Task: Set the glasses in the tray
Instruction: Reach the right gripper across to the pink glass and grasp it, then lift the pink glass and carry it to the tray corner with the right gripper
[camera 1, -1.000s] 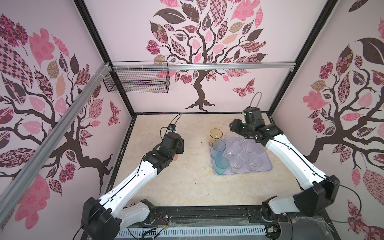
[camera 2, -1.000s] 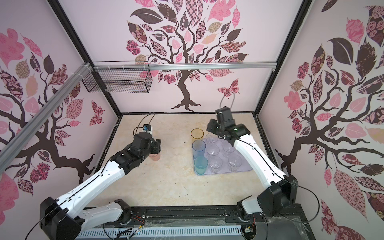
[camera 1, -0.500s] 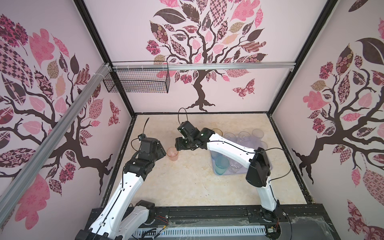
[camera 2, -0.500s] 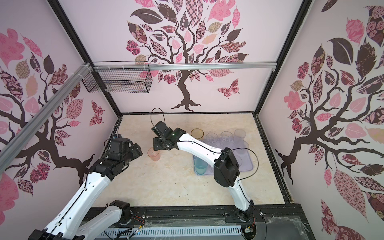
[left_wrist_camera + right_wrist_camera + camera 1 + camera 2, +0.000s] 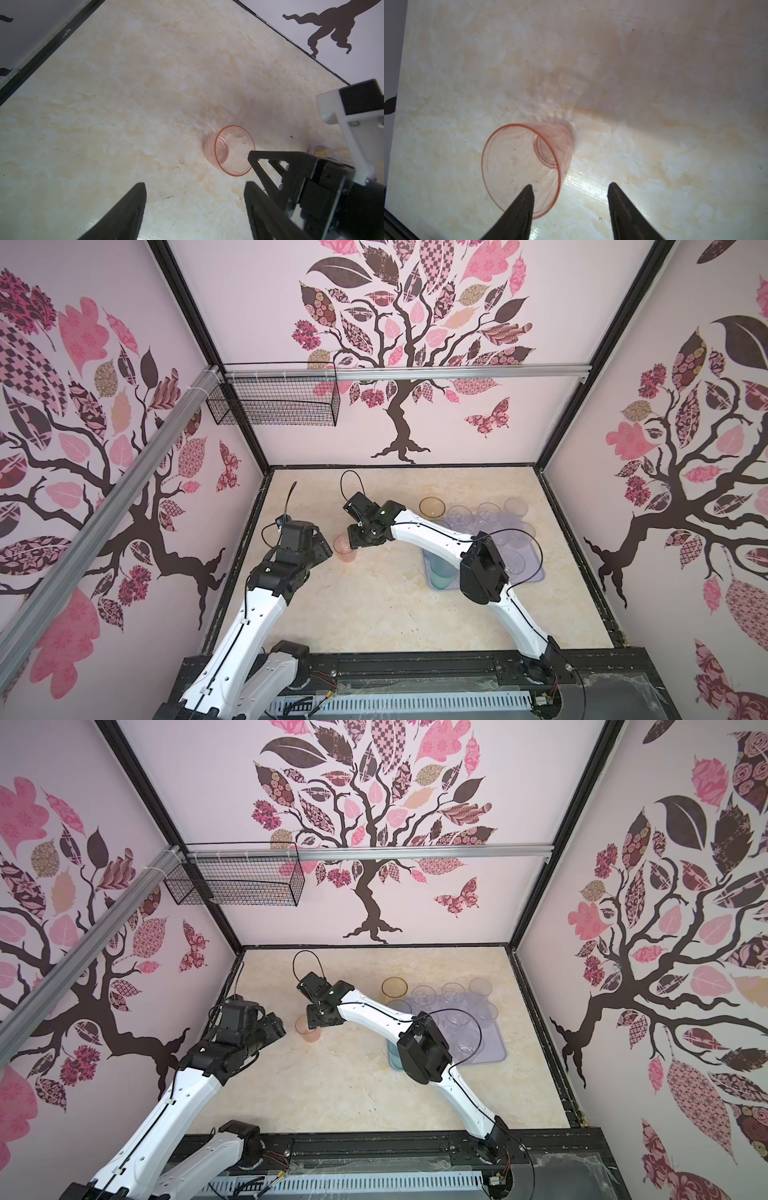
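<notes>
In both top views the right gripper (image 5: 352,545) has come from the tray (image 5: 534,577) across to the pink glass (image 5: 344,551), which stands upright on the worktop (image 5: 374,614) well apart from the tray; the left gripper (image 5: 328,551) has drawn back. Left wrist view: the left jaws are open and empty, near the glass (image 5: 230,151). Right wrist view: the right jaws are open, one finger (image 5: 521,207) over the mouth of the glass (image 5: 521,162)

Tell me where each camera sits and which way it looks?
Top views: high at the front, looking down on the table, the tray, the left arm and right arm.
Right wrist: on the right arm, looking down past the open right gripper at the pink glass.
Left wrist: on the left arm, looking past the open left gripper at that glass; a right gripper finger shows.
Shared: both wrist views show the upright pink glass on the table, outside the tray.
</notes>
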Motion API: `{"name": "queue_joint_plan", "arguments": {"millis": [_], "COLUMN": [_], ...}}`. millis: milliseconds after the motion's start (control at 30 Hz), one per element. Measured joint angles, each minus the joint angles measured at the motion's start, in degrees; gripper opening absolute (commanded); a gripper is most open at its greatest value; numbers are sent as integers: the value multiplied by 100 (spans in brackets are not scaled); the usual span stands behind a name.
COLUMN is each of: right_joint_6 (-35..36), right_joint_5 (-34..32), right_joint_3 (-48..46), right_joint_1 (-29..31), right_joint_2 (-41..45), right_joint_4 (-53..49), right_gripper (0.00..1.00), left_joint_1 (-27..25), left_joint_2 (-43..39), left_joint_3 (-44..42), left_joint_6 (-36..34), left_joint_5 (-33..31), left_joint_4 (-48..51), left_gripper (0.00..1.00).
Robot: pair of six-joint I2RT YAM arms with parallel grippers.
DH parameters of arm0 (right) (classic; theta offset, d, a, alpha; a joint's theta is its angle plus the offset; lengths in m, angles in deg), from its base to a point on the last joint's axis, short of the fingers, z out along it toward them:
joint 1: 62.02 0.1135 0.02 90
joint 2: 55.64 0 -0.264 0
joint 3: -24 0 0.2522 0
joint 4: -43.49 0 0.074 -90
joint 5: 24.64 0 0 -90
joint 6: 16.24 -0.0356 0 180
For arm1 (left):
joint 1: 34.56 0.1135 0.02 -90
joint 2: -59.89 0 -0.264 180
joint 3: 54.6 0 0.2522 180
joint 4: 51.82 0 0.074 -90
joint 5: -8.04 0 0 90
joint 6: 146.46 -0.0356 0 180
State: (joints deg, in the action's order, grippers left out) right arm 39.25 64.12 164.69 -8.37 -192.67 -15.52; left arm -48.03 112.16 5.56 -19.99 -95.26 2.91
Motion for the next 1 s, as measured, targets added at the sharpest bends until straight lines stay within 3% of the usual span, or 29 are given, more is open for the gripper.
{"name": "queue_joint_plan", "arguments": {"millis": [367,733,1000], "right_joint_6": [9,-120,-122], "right_joint_5": [44,116,111], "right_joint_3": [125,-37,-103], "right_joint_1": [2,0,0], "right_joint_2": [-459,-535,-114], "right_joint_4": [203,431,358], "right_gripper": [44,10,5], "left_joint_1": [-17,-105,-116], "left_joint_2": [4,146,155], "left_joint_3": [-122,-131,249], "left_joint_6": [-201,-267,-535], "left_joint_5": [79,168,236], "left_joint_4": [-125,-216,149], "left_gripper": [78,78,78]}}
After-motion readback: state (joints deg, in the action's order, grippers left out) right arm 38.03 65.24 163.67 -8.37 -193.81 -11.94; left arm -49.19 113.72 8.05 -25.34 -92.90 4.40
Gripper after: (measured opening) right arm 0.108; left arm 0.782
